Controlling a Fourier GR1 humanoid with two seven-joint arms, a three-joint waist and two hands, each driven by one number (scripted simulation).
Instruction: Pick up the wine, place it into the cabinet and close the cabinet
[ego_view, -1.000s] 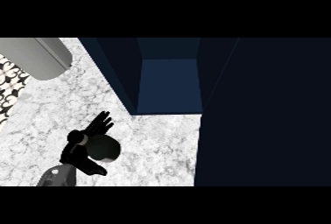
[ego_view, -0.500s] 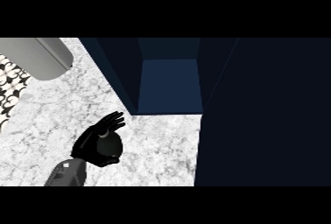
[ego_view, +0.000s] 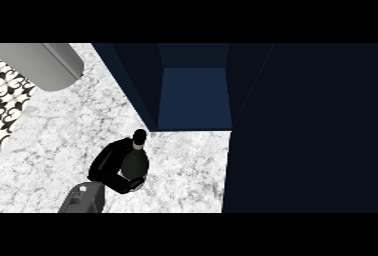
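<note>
**Wine in hand, cabinet mouth just ahead**

The cabinet (ego_view: 193, 95) takes up most of what I can see: a dark blue box with its opening up and to the right of the hand, and a tall dark panel further right that I take for its open door (ego_view: 303, 130), though I cannot be sure. The marbled surface (ego_view: 66, 130) runs under the hand and off to the left. Far up-left of the hand lies a grey rounded thing (ego_view: 44, 65) I cannot identify, with a black-and-white patterned edge below it.

The left hand (ego_view: 111, 167) has its fingers curled round the wine (ego_view: 135, 157), a dark bottle whose neck pokes out past the fingers toward the cabinet. The bottle sits within the hand, short of the opening. The right hand is out of sight.

The risk, as I judge it: the bottle's neck leads, and the cabinet's left wall stands close beyond it. A push forward slightly off line could knock the neck against that wall and twist the bottle in the fingers.
</note>
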